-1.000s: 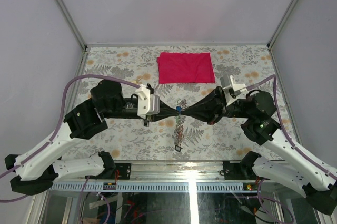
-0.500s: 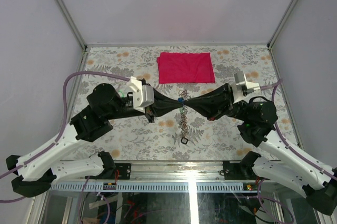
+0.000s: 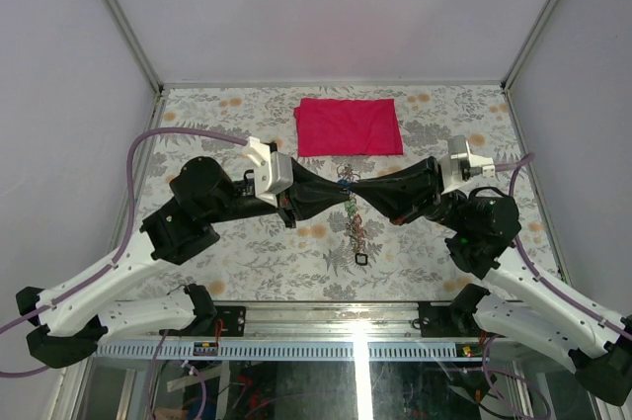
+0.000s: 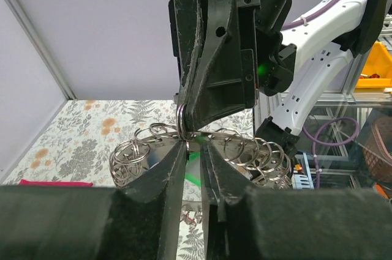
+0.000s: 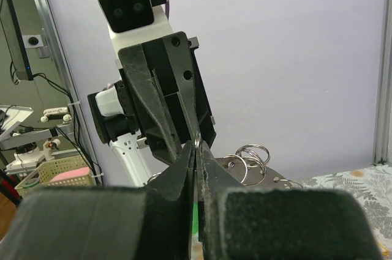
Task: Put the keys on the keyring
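Note:
My two grippers meet tip to tip above the table's middle. The right gripper (image 5: 196, 145) is shut on a thin wire ring at the rim of the keyring (image 4: 150, 153), a grey metal piece carrying several small split rings. The left gripper (image 4: 195, 145) sits just under that pinch, its jaws a narrow gap apart, with a green tag (image 4: 195, 168) showing through the gap. From the meeting point (image 3: 346, 185) a string of keys (image 3: 355, 230) hangs down to a black tag (image 3: 361, 259). A blue tag (image 3: 343, 181) sits at the top.
A folded red cloth (image 3: 348, 126) lies flat at the back centre of the flowered table (image 3: 247, 242). Grey walls close in the left, back and right sides. Both arms stretch in from the sides, and their purple cables arc above the table.
Both grippers carried the key bundle farther back and slightly right. The hanging chain swung right. The left jaws, shut before, now stand slightly apart.

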`<action>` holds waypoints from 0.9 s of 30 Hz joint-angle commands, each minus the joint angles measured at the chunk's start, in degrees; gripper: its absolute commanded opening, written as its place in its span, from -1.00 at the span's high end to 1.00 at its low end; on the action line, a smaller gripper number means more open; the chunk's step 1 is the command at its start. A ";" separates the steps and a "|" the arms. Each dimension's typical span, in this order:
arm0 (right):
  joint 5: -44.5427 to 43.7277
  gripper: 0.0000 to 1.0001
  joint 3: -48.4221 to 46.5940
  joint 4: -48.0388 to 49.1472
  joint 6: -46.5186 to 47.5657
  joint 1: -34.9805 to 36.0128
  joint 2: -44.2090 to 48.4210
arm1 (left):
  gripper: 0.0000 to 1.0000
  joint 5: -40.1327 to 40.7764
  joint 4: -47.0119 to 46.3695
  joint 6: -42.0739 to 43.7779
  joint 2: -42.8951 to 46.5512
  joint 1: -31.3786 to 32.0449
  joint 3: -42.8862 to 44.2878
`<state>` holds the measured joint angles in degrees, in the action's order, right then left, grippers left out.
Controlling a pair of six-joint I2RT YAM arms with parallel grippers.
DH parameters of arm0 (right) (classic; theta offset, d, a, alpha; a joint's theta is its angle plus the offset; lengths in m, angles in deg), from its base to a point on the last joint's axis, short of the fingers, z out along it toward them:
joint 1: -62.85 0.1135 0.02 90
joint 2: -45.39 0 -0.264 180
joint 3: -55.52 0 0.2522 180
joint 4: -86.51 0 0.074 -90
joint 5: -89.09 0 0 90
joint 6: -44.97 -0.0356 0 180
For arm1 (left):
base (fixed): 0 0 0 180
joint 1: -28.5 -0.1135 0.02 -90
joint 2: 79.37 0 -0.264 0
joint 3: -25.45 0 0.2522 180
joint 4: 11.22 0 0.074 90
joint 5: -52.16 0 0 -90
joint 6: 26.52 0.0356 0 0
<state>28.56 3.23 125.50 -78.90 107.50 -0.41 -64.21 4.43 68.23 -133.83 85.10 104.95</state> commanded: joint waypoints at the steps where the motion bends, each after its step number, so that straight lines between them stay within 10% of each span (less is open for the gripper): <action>1: 1.51 1.00 -5.37 0.23 3.96 0.27 1.72 | 0.64 -1.18 -5.32 -1.44 1.05 0.19 0.42; 27: 7.44 1.00 -8.41 -3.81 5.68 0.24 1.21 | 0.60 -3.71 -6.64 -2.74 -0.62 0.20 -0.65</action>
<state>35.42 -1.58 117.15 -73.50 107.50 0.22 -66.53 1.64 66.24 -133.61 85.10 104.93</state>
